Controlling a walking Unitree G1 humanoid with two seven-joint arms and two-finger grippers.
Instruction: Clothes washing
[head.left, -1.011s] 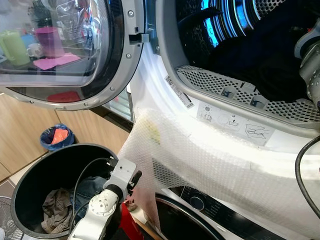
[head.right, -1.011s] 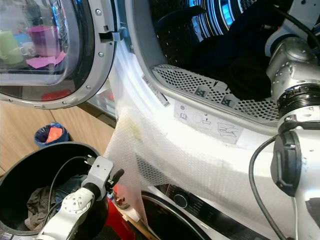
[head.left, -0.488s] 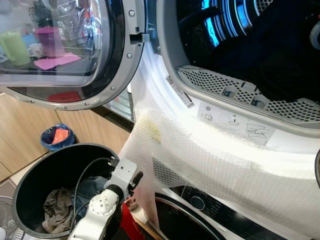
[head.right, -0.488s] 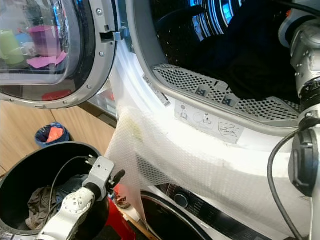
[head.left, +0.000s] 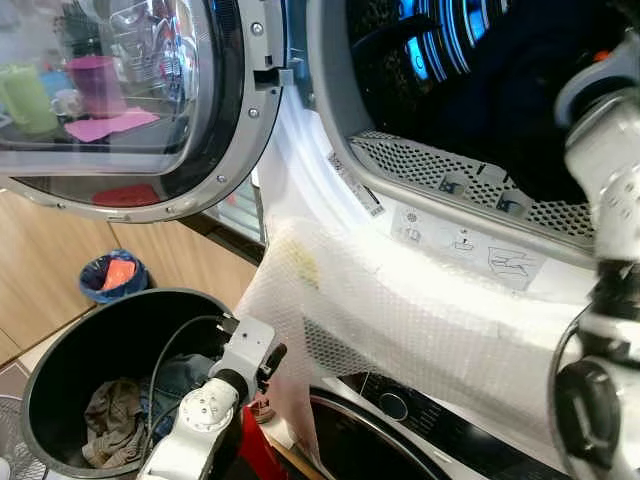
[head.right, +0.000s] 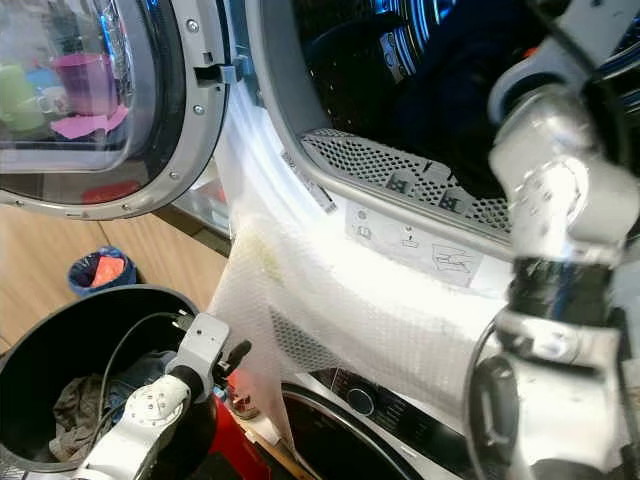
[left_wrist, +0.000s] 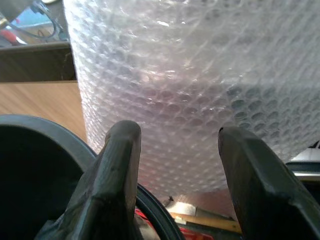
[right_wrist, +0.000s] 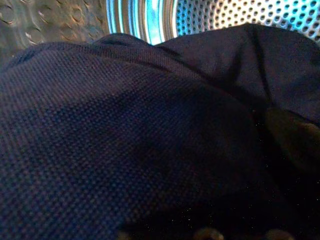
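Head view: the silver right arm reaches up into the open white front-loading washing machine, where a dark navy knit garment lies heaped in the perforated steel drum. A sheet of bubble wrap drapes down the machine's front. Low down, the left claw hangs at the rim of the round black laundry bin, crumpled clothes inside.

Left wrist view: left claw, fingers spread apart, nothing between them, facing the bubble wrap.

Right wrist view: navy fabric pressed right up close; the right claw's state I cannot tell.
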